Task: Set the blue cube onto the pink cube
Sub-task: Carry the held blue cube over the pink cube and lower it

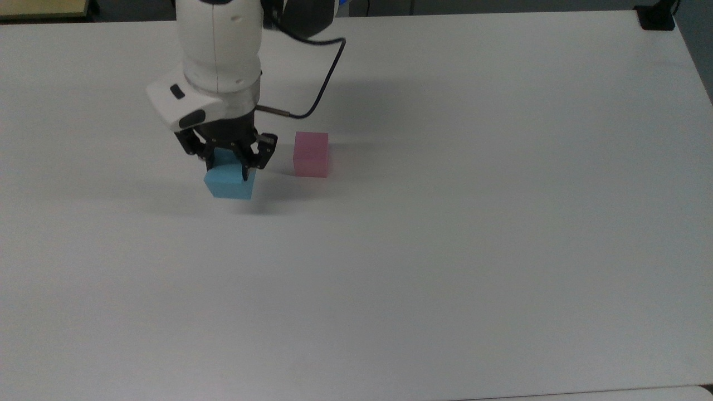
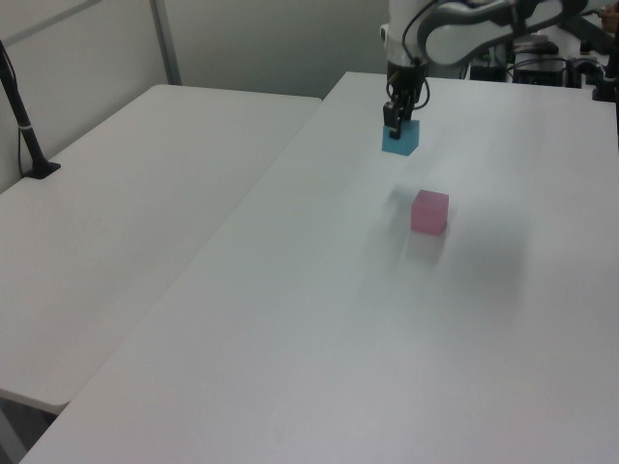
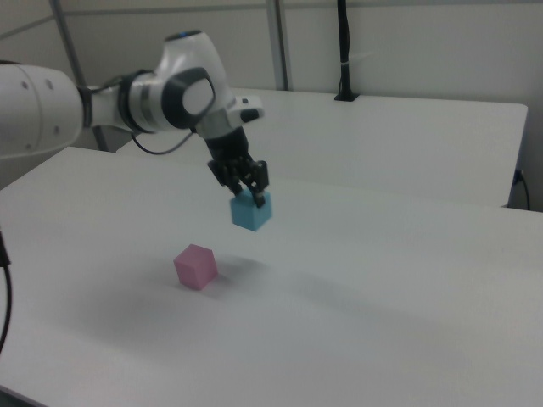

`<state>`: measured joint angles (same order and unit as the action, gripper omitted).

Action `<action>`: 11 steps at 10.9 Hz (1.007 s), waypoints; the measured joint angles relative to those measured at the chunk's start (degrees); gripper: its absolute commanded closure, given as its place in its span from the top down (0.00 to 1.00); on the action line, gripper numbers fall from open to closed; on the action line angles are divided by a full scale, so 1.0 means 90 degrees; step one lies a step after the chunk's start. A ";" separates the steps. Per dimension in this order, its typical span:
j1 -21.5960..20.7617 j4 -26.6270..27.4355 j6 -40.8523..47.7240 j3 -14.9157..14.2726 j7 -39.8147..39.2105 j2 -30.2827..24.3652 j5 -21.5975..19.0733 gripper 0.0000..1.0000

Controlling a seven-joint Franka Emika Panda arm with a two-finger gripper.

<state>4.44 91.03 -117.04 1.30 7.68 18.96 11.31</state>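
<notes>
— how far along?
— my claw (image 1: 227,167) grips the blue cube (image 1: 229,181), off the table (image 1: 445,250).
— and what's left?
— carrying it onto the pink cube (image 1: 311,154), just beside — nothing stacked yet.
</notes>
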 measured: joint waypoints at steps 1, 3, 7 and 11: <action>-0.0008 0.0112 0.0420 0.0055 -0.0183 -0.0376 -0.0253 0.37; -0.0035 0.0553 0.1534 0.0100 -0.0529 -0.1311 -0.0866 0.37; -0.0310 0.1520 0.2047 0.0207 -0.0568 -0.2098 -0.0991 0.37; -0.0368 0.2202 0.0577 0.0211 -0.0386 -0.2014 -0.0991 0.37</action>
<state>1.14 110.86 -111.85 3.20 4.21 0.83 2.39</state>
